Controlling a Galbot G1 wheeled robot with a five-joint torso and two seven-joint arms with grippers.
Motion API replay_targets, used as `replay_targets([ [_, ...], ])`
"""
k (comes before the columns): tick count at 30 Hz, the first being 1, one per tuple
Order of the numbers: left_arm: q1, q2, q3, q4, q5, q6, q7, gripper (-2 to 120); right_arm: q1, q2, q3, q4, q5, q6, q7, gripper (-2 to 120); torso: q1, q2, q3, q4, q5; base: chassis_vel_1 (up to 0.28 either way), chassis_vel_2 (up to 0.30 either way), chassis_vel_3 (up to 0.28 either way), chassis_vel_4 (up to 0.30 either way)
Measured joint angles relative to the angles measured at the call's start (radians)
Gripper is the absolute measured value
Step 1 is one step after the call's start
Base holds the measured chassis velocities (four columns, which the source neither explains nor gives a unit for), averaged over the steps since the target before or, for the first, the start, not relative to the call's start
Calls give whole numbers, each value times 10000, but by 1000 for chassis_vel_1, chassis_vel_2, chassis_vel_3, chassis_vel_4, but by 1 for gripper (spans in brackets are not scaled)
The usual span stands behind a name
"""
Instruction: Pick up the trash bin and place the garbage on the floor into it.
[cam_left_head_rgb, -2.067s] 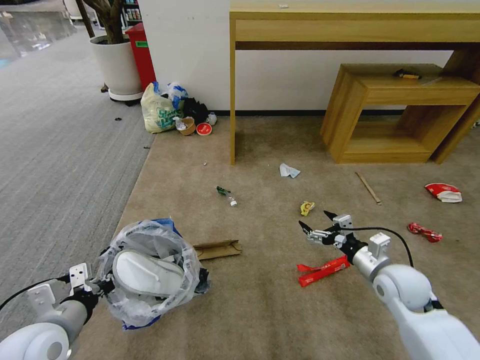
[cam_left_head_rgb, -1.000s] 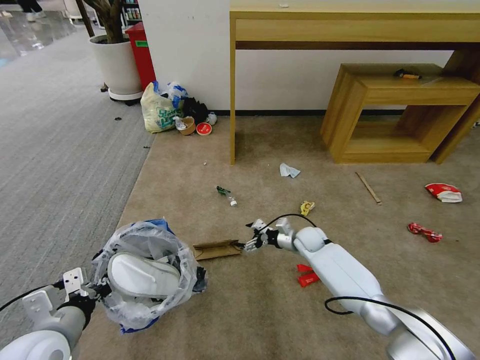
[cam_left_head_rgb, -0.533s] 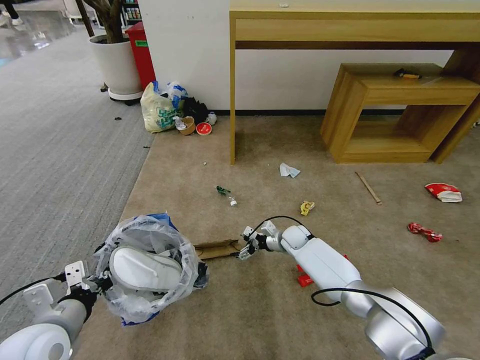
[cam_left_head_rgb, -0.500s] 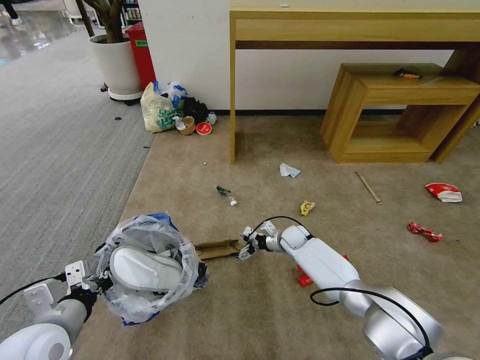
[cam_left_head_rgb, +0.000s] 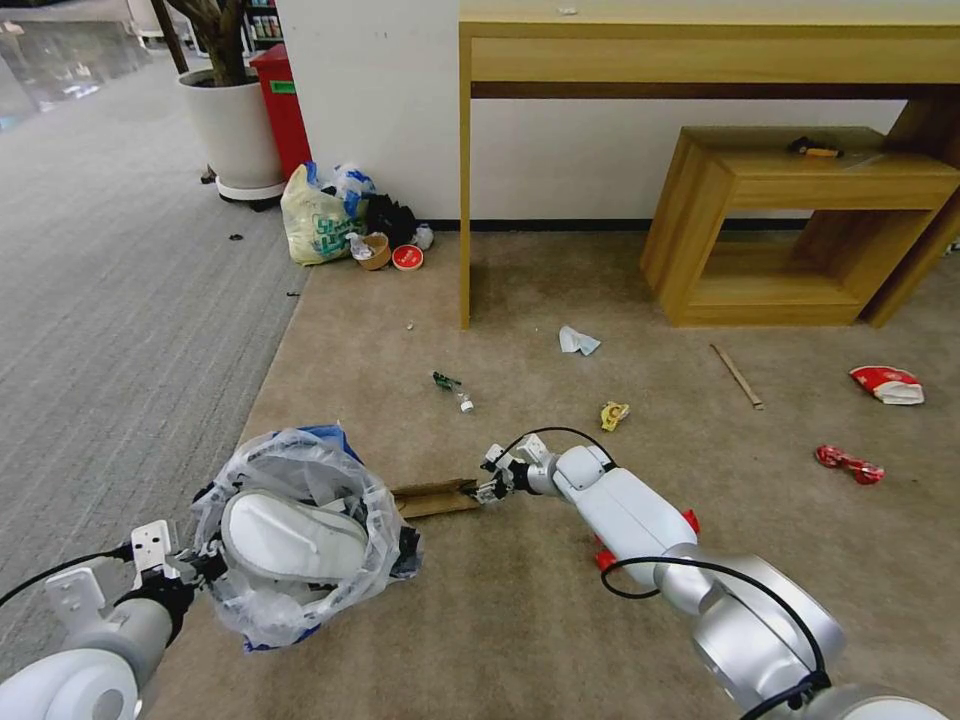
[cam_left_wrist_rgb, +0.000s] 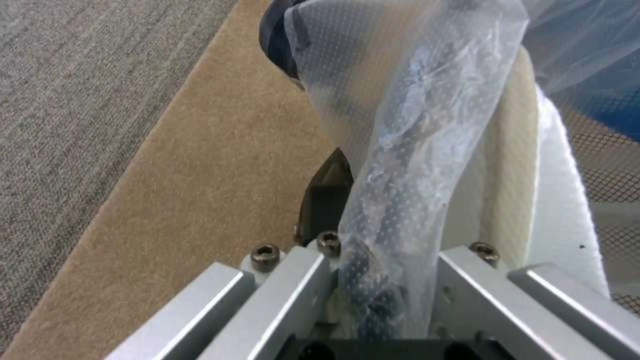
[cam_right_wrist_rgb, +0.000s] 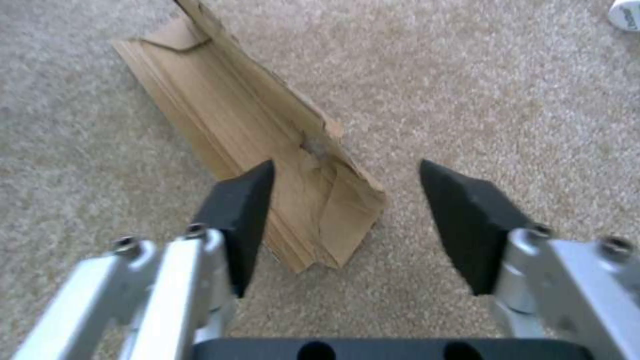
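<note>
1. Covering part of the room, the beige carpet floor (cam_left_head_rgb: 520, 620) carries scattered litter.
2. Held above the carpet at the robot's left, the trash bin (cam_left_head_rgb: 300, 540) has a crinkly clear liner and a white slipper (cam_left_head_rgb: 292, 536) lying inside.
3. Clamped together on the bin's rim and liner, the left pincer (cam_left_head_rgb: 195, 572) grips it.
4. Low over the carpet, the right pincer (cam_left_head_rgb: 490, 488) stands apart, fingers (cam_right_wrist_rgb: 240, 210) straddling the near end of the brown cardboard (cam_right_wrist_rgb: 267, 155).
5. Farther off lie a tissue (cam_left_head_rgb: 578, 341), a wooden stick (cam_left_head_rgb: 737, 376) and red wrappers (cam_left_head_rgb: 850, 465).
</note>
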Motion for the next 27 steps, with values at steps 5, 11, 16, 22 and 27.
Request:
replay_targets([
  [5,-5,48,32,3,-19,0,39,0,-64,127,235,-124,-371,-3,91,36,0,0,0,0,0,0,0,0,0],
  [11,-21,155,36,73,-55,0,106,0,-208,162,301,-108,-478,-25,185,14,1,0,0,0,1,0,0,0,0],
  [16,-23,244,1,116,-121,0,208,0,-272,222,438,-102,-586,-68,351,0,0,0,0,2,1,0,0,0,0],
  [22,-30,311,6,157,-145,0,278,0,-492,171,588,183,-639,-74,625,0,0,0,0,1,0,0,0,0,0],
  [27,-50,399,44,201,-164,0,306,0,-878,-17,896,847,-562,-78,963,0,0,0,0,-1,2,0,0,0,0],
])
